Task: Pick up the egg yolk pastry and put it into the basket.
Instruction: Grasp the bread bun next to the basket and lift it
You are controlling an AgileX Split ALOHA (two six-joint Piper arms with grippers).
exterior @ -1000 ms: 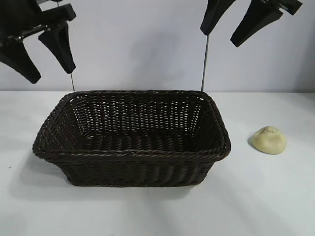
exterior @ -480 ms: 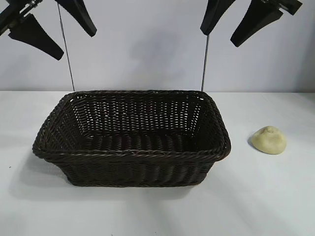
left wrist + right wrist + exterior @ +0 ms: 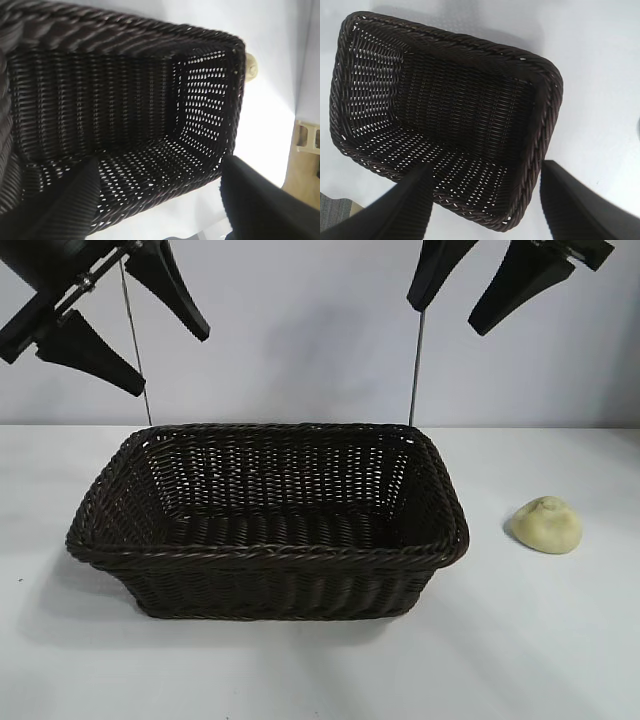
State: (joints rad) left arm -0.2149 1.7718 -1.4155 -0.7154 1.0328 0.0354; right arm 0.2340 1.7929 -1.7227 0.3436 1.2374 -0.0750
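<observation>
Egg yolk pastry (image 3: 251, 69) on the table right of basket (image 3: 150, 35).

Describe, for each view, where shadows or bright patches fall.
Exterior view: soft shadow on the table left of the basket. Left wrist view: bright glare on the table beyond the basket. Right wrist view: light dots through the weave.

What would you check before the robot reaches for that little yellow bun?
1. Bun sits free on the table, right of the basket: ok.
2. Basket has nothing inside: ok.
3. Right gripper has its fingers apart, holding nothing: ok.
4. Left gripper has its fingers apart, holding nothing: ok.
5. Both grippers hang above the basket's rim: ok.
6. Bun soft or firm: cannot tell.
</observation>
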